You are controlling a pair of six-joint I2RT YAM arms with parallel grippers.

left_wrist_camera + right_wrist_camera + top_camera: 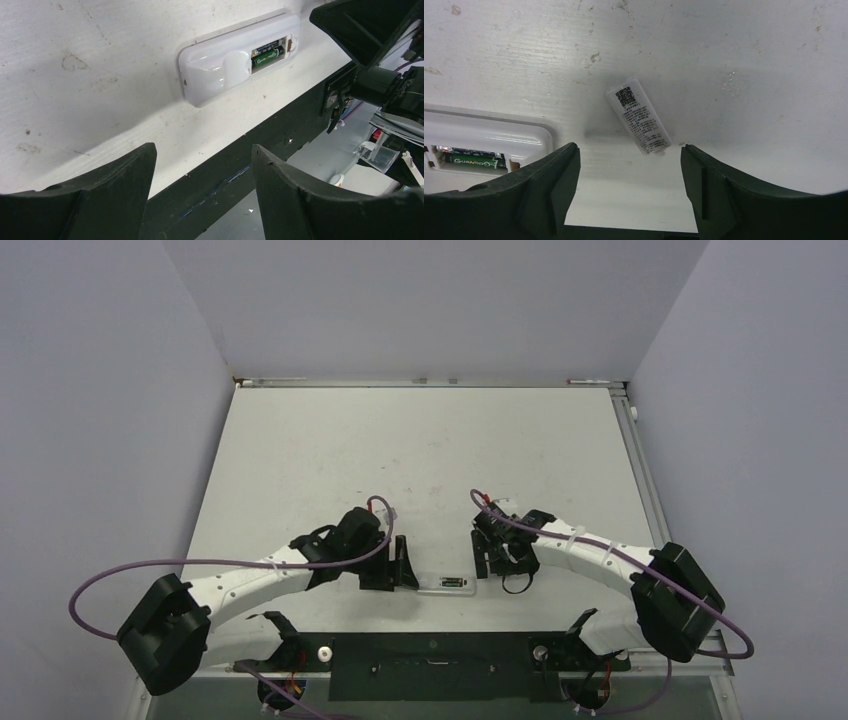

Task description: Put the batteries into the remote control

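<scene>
Pinching the cover (639, 117) beside the remote control (220, 67) squarely matters now, I'd say; left gripper (202, 150) and right gripper (628, 147) both spread, empty.

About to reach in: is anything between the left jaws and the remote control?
Nothing visible. Bare table lies between the left gripper, jaws open, and the remote control, whose recess shows a battery.

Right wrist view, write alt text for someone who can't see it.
A small white labelled piece lies on the scuffed white table, ahead of the open right gripper. At left, the remote control shows a green-labelled battery in its open compartment.
</scene>
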